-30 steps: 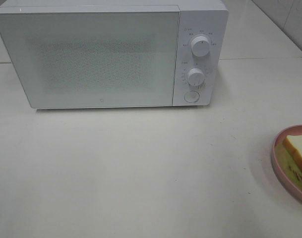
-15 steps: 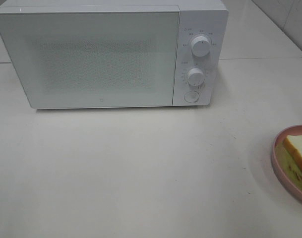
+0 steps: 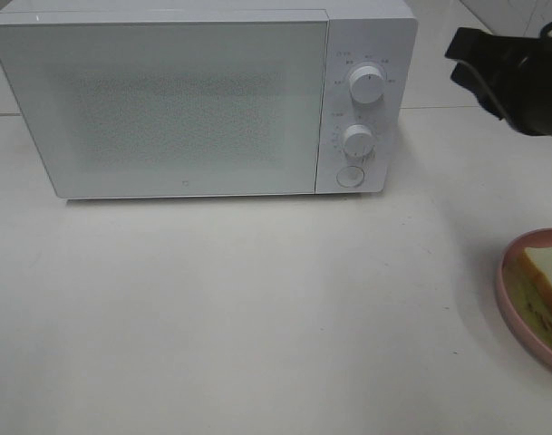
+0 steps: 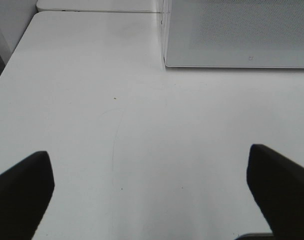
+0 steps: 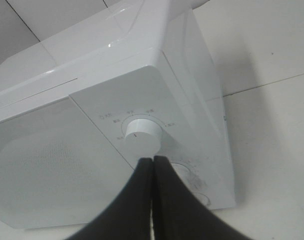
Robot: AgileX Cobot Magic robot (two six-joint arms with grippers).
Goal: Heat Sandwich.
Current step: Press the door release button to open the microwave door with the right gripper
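**A:** Stock, largest first?

**B:** Tabletop (image 3: 257, 317), white. On it, the microwave (image 3: 167, 100), white, door shut.

**A:** Arms?

**B:** Right tool (image 5: 152, 161), black, tips clenched together on nothing. It hangs just off the microwave's control-panel side, about level with the upper knob (image 3: 367, 83). This is a new entry, since a second ago no arm showed there at all. Left tool (image 4: 147, 152) has its fingers spread wide and holds nothing. It is over bare tabletop in front of the microwave's corner farthest from the panel.

**A:** The task item?

**B:** Pink plate (image 3: 507, 299), in front of the microwave and well off to its panel side, cut by the view's edge. The sandwich (image 3: 547, 276) lies on it, unmoved and untouched, well apart from both tools.

**A:** Small fittings?

**B:** Lower knob (image 3: 358, 141), then the round button (image 3: 350, 176) beneath it. Both are unchanged.

**A:** Meaning for the job?

**B:** My reading is that the door comes first. Closed tips arriving beside the panel suit a press on that button, probably the door release. The sandwich step has not begun.
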